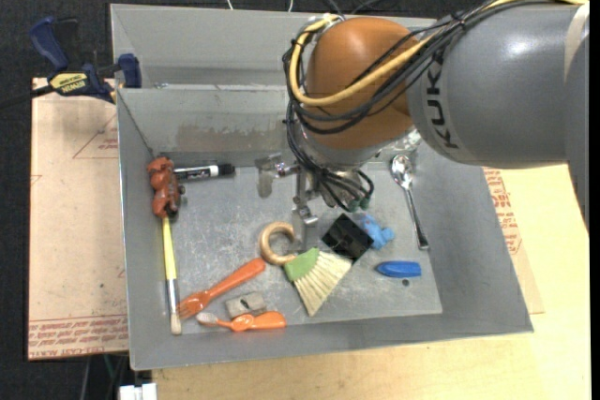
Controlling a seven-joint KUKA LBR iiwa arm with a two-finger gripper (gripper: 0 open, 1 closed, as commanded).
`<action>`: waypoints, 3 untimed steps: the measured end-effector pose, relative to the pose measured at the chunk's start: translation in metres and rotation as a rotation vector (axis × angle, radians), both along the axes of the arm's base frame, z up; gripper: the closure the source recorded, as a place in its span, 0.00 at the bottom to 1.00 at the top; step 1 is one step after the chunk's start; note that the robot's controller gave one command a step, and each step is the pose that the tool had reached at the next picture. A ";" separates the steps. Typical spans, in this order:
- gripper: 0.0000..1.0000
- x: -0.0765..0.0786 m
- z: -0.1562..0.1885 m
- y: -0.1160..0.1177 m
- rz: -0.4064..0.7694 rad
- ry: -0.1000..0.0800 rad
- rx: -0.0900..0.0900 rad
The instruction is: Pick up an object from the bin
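Grey metal forms the bin [137, 229]. The gripper [302, 201] is positioned low over the bin floor at the centre of the frame, beneath the orange wrist cover [361, 80]. It is open, and nothing is held. A wooden ring [275, 244] is located just below the gripper and is the nearest object to it. A green-handled brush [319, 276] and a black block [347, 237] are found just right of the ring. A spoon [408, 192] is laid towards the right wall.
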State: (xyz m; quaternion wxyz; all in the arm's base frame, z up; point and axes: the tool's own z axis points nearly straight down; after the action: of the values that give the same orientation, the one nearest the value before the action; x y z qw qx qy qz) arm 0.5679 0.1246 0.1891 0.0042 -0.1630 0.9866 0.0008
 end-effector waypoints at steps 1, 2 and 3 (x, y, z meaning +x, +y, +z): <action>0.00 -0.028 -0.028 -0.056 0.084 0.003 0.000; 0.00 -0.009 -0.080 -0.046 0.124 0.010 0.000; 0.00 -0.041 -0.106 -0.072 0.511 0.000 -0.004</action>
State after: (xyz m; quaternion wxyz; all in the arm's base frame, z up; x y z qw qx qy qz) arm 0.5270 0.0524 0.0828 0.0034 -0.4070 0.9134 0.0001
